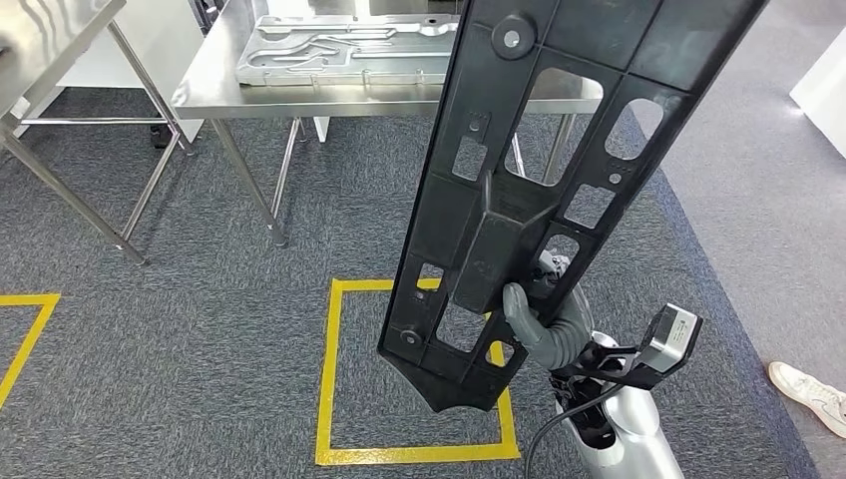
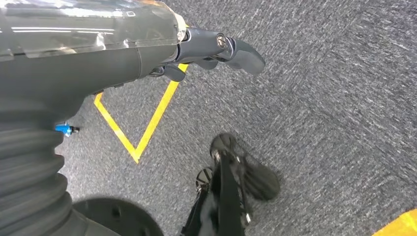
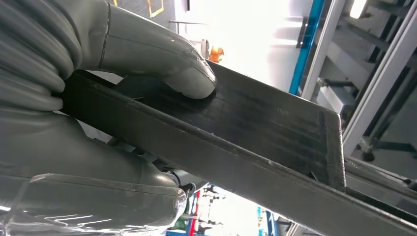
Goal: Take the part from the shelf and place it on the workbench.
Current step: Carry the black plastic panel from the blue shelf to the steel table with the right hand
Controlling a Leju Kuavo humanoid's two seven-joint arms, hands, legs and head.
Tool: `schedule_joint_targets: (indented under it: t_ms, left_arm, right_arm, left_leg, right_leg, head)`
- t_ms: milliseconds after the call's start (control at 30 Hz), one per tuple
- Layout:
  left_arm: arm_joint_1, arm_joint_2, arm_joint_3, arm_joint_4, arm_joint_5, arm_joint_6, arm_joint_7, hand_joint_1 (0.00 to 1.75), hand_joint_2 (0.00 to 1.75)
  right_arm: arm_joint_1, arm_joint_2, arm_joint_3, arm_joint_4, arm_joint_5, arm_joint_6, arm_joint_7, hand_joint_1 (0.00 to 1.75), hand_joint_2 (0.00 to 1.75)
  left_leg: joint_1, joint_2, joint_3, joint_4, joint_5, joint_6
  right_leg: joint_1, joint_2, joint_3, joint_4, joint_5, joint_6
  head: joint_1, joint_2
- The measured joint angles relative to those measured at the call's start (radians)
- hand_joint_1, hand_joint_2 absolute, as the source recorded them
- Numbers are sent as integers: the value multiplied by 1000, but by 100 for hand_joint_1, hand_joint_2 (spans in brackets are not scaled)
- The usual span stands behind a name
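Grey carpet marked with a yellow taped square (image 1: 414,379) stretches before a stainless-steel workbench (image 1: 299,95) carrying an embossed metal panel (image 1: 344,48), and a white shoe (image 1: 810,394) edges in at the right. My right hand (image 1: 539,319) is raised in front of me, thumb (image 3: 189,78) pressed on one face and fingers wrapped behind, gripping the part (image 1: 544,180), a long black plastic frame with rectangular cut-outs and bolt holes, held steeply tilted in the air short of the workbench. My left hand (image 2: 216,51) hangs over the carpet holding nothing, fingers loosely extended.
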Motion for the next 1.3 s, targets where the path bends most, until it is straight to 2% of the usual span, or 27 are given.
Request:
schedule_joint_targets:
  t_ms: [33, 67, 133, 167, 233, 300, 333, 400, 467, 533, 567, 600, 667, 700, 733, 767, 833, 867, 900, 967, 1000, 1033, 1067, 1100, 1133, 1200, 1300]
  left_arm:
    - [3, 0, -2, 0, 0, 0, 1, 0, 175]
    - [4, 1, -2, 0, 0, 0, 2, 0, 175]
    - [6, 1, -4, 0, 0, 0, 3, 0, 175]
    - [6, 1, -4, 0, 0, 0, 3, 0, 175]
    - [6, 2, -7, 0, -2, 1, 3, 0, 175]
    - [5, 2, -10, 0, -4, 2, 3, 0, 175]
    - [5, 3, -11, 0, -6, 2, 3, 0, 175]
    - [5, 3, -13, 0, -10, 2, 4, 0, 175]
    - [5, 2, -15, 0, -13, 1, 5, 0, 175]
    - [7, 2, -17, 0, -14, 0, 6, 0, 175]
    - [9, 2, -18, 0, -15, 0, 7, 0, 175]
    - [10, 1, -18, 0, -16, 0, 7, 0, 175]
    - [8, 0, -19, 1, -16, -1, 9, 0, 175]
    - [6, 0, -19, 1, -17, 0, 11, 0, 175]
    - [5, 1, -19, 2, -17, 0, 13, 0, 175]
    - [3, 1, -19, 2, -17, 0, 15, 0, 175]
    - [2, 1, -19, 2, -17, 0, 17, 0, 175]
    - [1, 1, -19, 2, -16, 0, 17, 0, 175]
    - [0, 0, -19, 2, -16, -1, 17, 0, 175]
    - [1, -1, -19, 2, -16, -2, 17, 0, 175]
    - [3, -1, -19, 2, -15, -2, 17, 0, 175]
    - [5, -1, -19, 2, -15, -2, 17, 0, 175]
    - [6, -1, -19, 2, -15, -4, 17, 0, 175]
    - [8, -1, -19, 2, -15, -5, 17, 0, 175]
    - [9, 0, -19, 2, -15, -7, 17, 0, 175]
    - [11, 0, -19, 2, -16, -8, 16, 0, 175]
    - [12, 1, -20, 2, -23, -8, 16, 0, 175]
  right_arm:
    - [4, 0, 0, 0, 0, 0, 0, 175, 175]
    - [7, 0, 0, 0, 0, 0, 0, 175, 175]
    - [8, 0, 0, -1, 0, -1, -1, 175, 175]
    - [9, 0, 0, -1, 0, -1, -1, 175, 175]
    - [11, 0, 0, -4, 1, -2, -1, 175, 175]
    - [12, 0, 1, -9, 3, -4, 0, 175, 175]
    - [12, 0, 1, -11, 3, -5, -1, 175, 175]
    - [12, 0, 1, -14, 4, -7, -3, 175, 175]
    - [17, 0, 1, -14, 5, -9, -4, 175, 175]
    - [22, 0, 2, -14, 6, -9, -4, 175, 175]
    - [22, 0, 2, -14, 7, -9, -4, 175, 175]
    - [22, 0, 2, -14, 7, -9, -4, 175, 175]
    - [24, 0, 2, -13, 7, -9, -5, 175, 175]
    - [24, 0, 3, -13, 8, -8, -4, 175, 175]
    - [24, 0, 4, -13, 9, -8, -4, 175, 175]
    - [23, 0, 5, -13, 9, -8, -4, 175, 175]
    - [19, 0, 5, -14, 9, -8, -5, 175, 175]
    - [16, 1, 5, -14, 9, -7, -5, 175, 175]
    - [14, 1, 6, -14, 9, -6, -5, 175, 175]
    - [12, 1, 6, -13, 9, -3, -4, 175, 175]
    - [12, 1, 6, -13, 9, -3, -4, 175, 175]
    - [12, 1, 6, -13, 9, -2, -4, 175, 175]
    - [12, 1, 6, -12, 9, -2, -4, 175, 175]
    - [12, 1, 6, -12, 9, -2, -4, 175, 175]
    - [12, 1, 6, -12, 9, -1, -4, 175, 175]
    - [13, 1, 6, -11, 9, 0, -5, 175, 175]
    - [18, 1, 6, -12, 10, 1, -12, 175, 175]
  left_leg:
    - [0, 0, -10, -10, 30, 3]
    - [-1, -1, 1, -62, 78, 7]
    - [-7, -3, 48, -192, 161, 21]
    - [-11, -4, 69, -238, 174, 28]
    - [-20, -4, 89, -269, 158, 40]
    - [-18, -6, 110, -290, 147, 52]
    - [-15, -6, 125, -300, 143, 59]
    - [-12, -7, 154, -314, 130, 67]
    - [-11, -8, 179, -317, 110, 69]
    - [-10, -9, 211, -317, 84, 66]
    - [-9, -10, 230, -317, 70, 63]
    - [-9, -10, 248, -317, 55, 60]
    - [-10, -10, 279, -318, 27, 52]
    - [-11, -10, 288, -324, 16, 46]
    - [-12, -10, 298, -326, 13, 39]
    - [-13, -10, 302, -327, 16, 32]
    - [-11, -9, 295, -282, 31, 21]
    - [-9, -9, 270, -235, 31, 19]
    - [-7, -9, 233, -173, 17, 17]
    - [-6, -9, 145, -57, -46, 13]
    - [-6, -9, 110, -27, -77, 12]
    - [-6, -9, 88, -27, -90, 12]
    - [-7, -9, 81, -57, -75, 14]
    - [-7, -9, 86, -113, -31, 19]
    - [-10, -9, 96, -178, 34, 26]
    - [-18, -11, 111, -261, 108, 38]
    - [-20, -15, 129, -286, 121, 55]
  right_leg:
    - [2, 3, 13, 0, -10, 1]
    - [3, 6, 28, 0, -21, 2]
    - [4, 10, 56, -2, -45, 7]
    - [4, 12, 65, -4, -54, 13]
    - [2, 14, 76, -9, -59, 27]
    - [-1, 12, 74, 14, -48, 40]
    - [-1, 10, 57, 52, -40, 45]
    - [-4, 6, -19, 165, -49, 53]
    - [-7, 4, -114, 268, -97, 61]
    - [-9, 2, -172, 280, -124, 66]
    - [-10, 0, -179, 243, -105, 66]
    - [-10, -3, -175, 185, -57, 64]
    - [-7, -11, -164, 75, 70, 56]
    - [-4, -13, -161, 45, 111, 49]
    - [-1, -13, -158, 32, 126, 40]
    - [0, -10, -151, 29, 116, 31]
    - [-2, -4, -127, 16, 106, 16]
    - [-3, -3, -113, 12, 98, 9]
    - [-4, -2, -100, 9, 90, 4]
    - [-1, -1, -78, 8, 70, 0]
    - [0, 1, -66, 8, 60, -1]
    - [2, 3, -53, 8, 50, -1]
    - [3, 4, -37, 8, 39, 0]
    - [4, 5, -20, 8, 27, 1]
    - [5, 4, -5, 8, 16, 2]
    - [6, 9, 15, 7, -3, 10]
    - [7, 13, 29, 21, -11, 32]
  head:
    - [0, 0]
    - [0, 0]
    - [0, 0]
    - [0, 0]
    - [0, 0]
    - [0, 0]
    - [0, 0]
    - [0, 0]
    - [0, 0]
    - [0, 0]
    - [0, 0]
    - [0, 0]
    - [1, 0]
    - [1, 0]
    - [1, 0]
    - [1, 0]
    - [1, 0]
    - [1, 0]
    - [1, 0]
    - [1, 0]
    - [1, 0]
    - [1, 0]
    - [1, 0]
    - [1, 0]
    - [1, 0]
    - [1, 0]
    - [1, 0]
